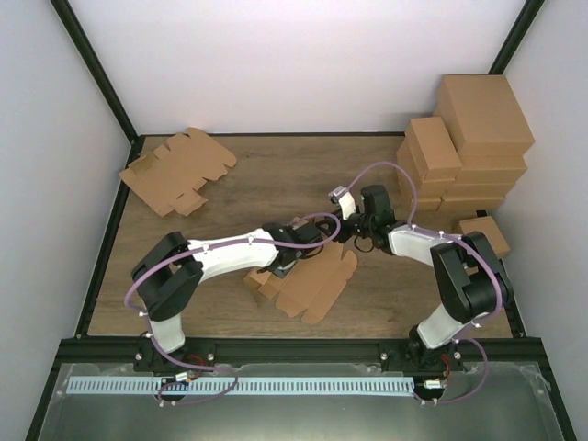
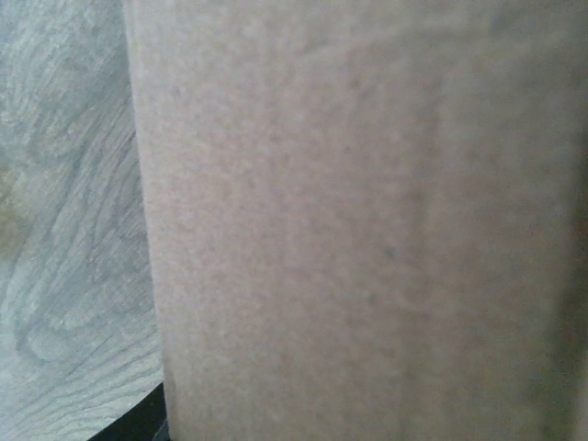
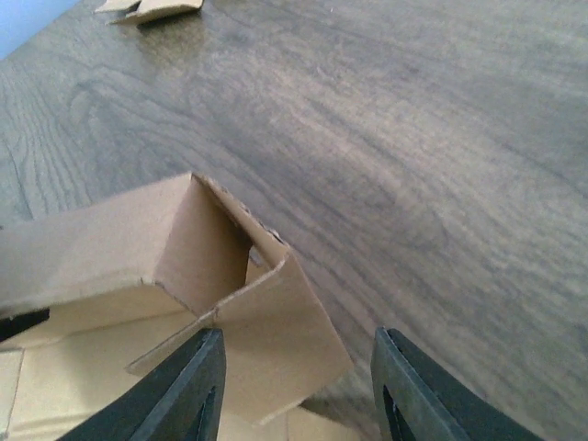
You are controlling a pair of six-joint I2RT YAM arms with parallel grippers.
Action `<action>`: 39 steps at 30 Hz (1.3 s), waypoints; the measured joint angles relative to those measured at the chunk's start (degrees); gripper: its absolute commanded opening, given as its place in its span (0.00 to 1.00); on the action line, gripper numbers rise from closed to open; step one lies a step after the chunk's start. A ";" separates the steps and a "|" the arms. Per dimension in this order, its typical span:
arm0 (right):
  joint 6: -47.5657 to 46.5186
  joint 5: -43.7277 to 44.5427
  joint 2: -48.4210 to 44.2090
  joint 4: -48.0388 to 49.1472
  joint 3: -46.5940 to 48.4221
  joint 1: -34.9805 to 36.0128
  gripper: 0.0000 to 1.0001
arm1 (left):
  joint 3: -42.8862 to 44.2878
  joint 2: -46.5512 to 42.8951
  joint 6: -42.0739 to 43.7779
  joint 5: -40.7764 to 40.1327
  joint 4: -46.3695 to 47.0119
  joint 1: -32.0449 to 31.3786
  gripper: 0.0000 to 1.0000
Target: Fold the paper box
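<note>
The paper box [image 1: 312, 283] lies partly folded in the middle of the table, with flaps spread towards the near edge. My left gripper [image 1: 308, 234] reaches in at the box's far side. In the left wrist view a brown cardboard panel [image 2: 367, 220] fills nearly the whole frame and hides the fingers. My right gripper [image 1: 352, 234] hangs just right of the box. In the right wrist view it [image 3: 299, 377] stands open. A raised corner flap [image 3: 276, 331] of the box sits between its fingers [image 3: 188, 386], near the left one and not pinched.
A pile of flat cardboard blanks [image 1: 175, 170] lies at the back left and shows again far off [image 3: 152, 9]. Stacked brown cartons [image 1: 469, 147] fill the back right corner, with a small carton [image 1: 487, 234] in front of them. Bare wood [image 3: 413, 165] lies beyond the right gripper.
</note>
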 measured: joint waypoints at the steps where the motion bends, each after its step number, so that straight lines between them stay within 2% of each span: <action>1: 0.24 -0.07 -0.44 0.20 -0.72 0.00 0.44 | 0.13 0.07 0.07 -0.66 -0.37 -0.26 0.40; 16: 3.08 -2.21 -4.70 0.35 -6.45 0.70 0.43 | 1.84 2.67 -0.96 -7.32 -2.93 -5.31 0.40; 29: 2.99 -5.16 -9.22 4.72 -12.00 1.25 0.43 | 2.21 2.16 -0.26 -5.62 -2.86 -5.66 0.40; 35: 4.81 -7.10 -10.10 9.86 -16.92 1.25 0.43 | 2.21 0.55 0.26 -4.37 -2.60 -5.95 0.40; 39: 6.49 -7.65 -13.20 12.02 -19.63 1.14 0.48 | 2.21 0.33 0.37 -4.02 -2.45 -6.25 0.40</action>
